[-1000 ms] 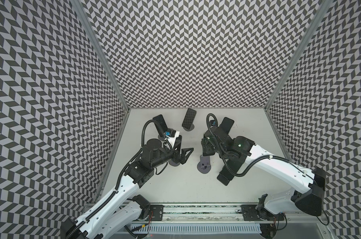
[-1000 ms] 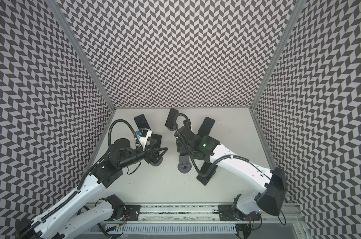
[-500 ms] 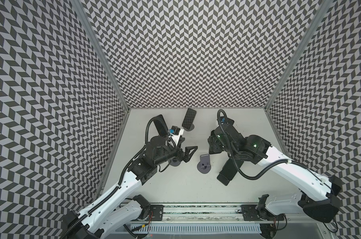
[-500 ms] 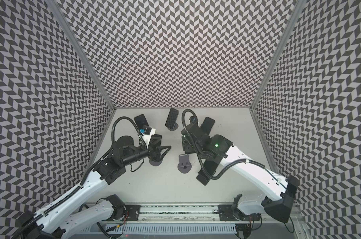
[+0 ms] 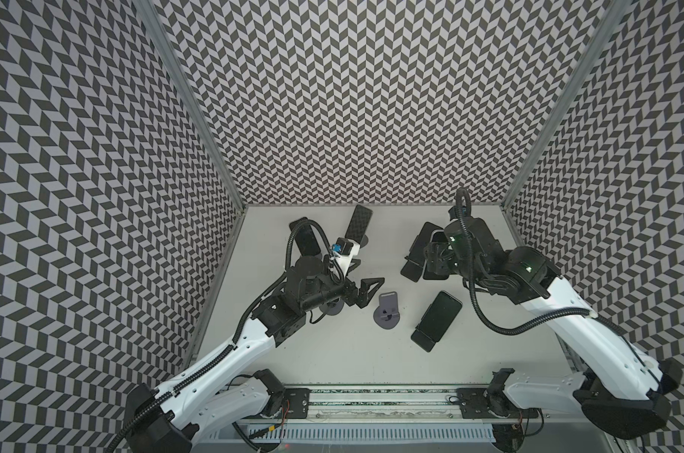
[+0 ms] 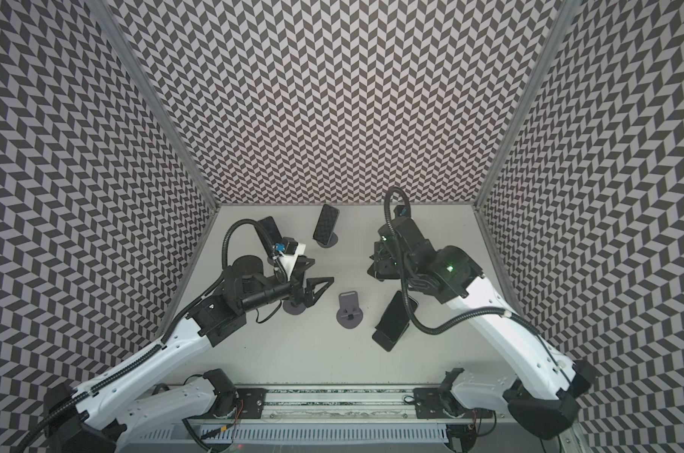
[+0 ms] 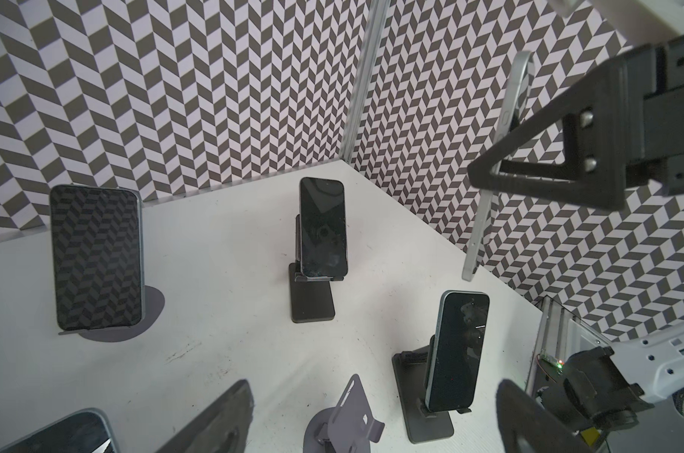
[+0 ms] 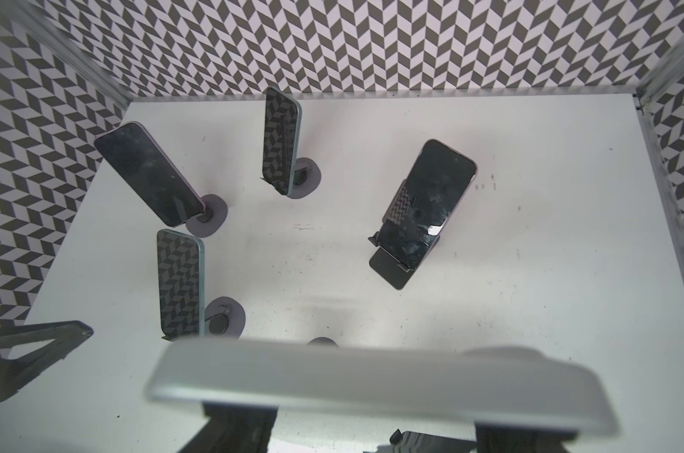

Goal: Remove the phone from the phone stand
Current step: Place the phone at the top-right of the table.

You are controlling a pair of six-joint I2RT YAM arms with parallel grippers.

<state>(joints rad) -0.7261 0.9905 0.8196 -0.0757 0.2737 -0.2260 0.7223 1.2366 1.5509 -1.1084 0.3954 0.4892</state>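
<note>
My right gripper [image 8: 379,415] is shut on the phone [image 8: 352,376], a pale silver-edged handset lying across its jaws and held in the air. In the left wrist view the phone [image 7: 489,196] hangs edge-on, clear of the table. The phone stand [image 5: 387,310] [image 6: 349,310], grey with a round base, stands empty at the table's middle, well apart from the phone. My left gripper [image 5: 365,274] [image 6: 316,272] is open just left of the stand, which shows between its fingers [image 7: 215,423] in the left wrist view. In both top views the right arm hides most of the phone.
Other phones rest on stands: a pattern-reflecting one [image 5: 358,227] at back centre, one [image 5: 305,237] at back left, one on a black stand [image 5: 438,317] front right, one [image 5: 420,247] below my right gripper. Another [image 8: 179,282] stands under my left arm. Patterned walls close three sides.
My right gripper has carried the phone up and back to the right, away from the grey stand. My left gripper has shifted a little to the right, towards the stand.
</note>
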